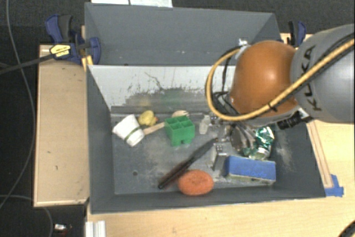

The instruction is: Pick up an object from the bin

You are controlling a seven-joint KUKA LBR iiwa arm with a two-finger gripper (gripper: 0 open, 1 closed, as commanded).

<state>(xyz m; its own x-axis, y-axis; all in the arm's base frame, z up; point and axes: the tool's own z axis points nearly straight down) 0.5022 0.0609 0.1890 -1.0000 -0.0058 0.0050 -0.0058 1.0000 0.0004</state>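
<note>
My gripper (221,147) hangs low in the right half of the bin, beneath the arm's orange cover. A blue sponge-like block (250,169) lies just to its lower right, near the front wall. A thin black stick (186,166) runs diagonally from the gripper's left side toward the bin's front. Behind the gripper to the right sits a crumpled green and silver wrapper (262,141), partly hidden by the arm. An orange round pad (195,182) rests at the front, below the stick.
A green toothed block (180,130) stands left of the gripper. Farther left lie a white cup (128,130), a yellow lump (146,117) and a pale wooden piece (176,115). Bare bin floor lies at the front left.
</note>
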